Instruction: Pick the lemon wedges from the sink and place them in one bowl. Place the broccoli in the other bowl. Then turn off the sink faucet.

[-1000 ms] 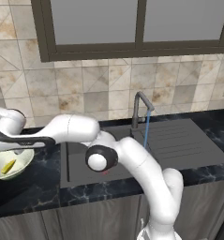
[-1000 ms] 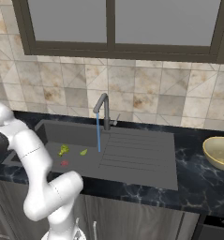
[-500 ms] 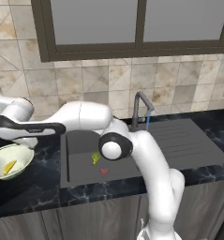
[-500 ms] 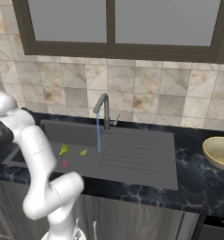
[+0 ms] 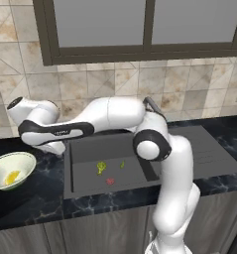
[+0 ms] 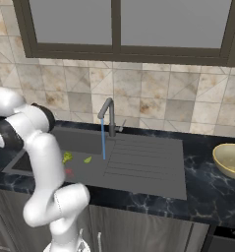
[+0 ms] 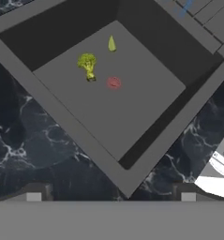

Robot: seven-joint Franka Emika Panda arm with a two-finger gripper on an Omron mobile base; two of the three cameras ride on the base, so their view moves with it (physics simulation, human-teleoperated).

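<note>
So the arm's swung way over to the left, with the end effector (image 7: 111, 194) hanging above the dark marbled tabletop (image 5: 35, 198) just off the sink's (image 5: 85, 171) near corner. Jaws are spread wide and there's nothing between them.

Down on the sink floor sits the broccoli (image 7: 87, 64), a little knobbly green floret, with one lemon wedge (image 7: 112, 44) close by it and a small red spot (image 7: 114, 83) just beside both. None of the three are touching.

The wide cream bowl (image 5: 3, 166) is on the tabletop left of the sink, and a yellow wedge (image 5: 12, 177) is already lying inside it. The other bowl (image 6: 229, 160) is well apart, over on the right end of the tabletop past the ribbed drainboard (image 6: 143, 160).

The faucet (image 6: 107, 114) is running, with a thin blue stream (image 6: 103, 140) going straight down into the basin.
</note>
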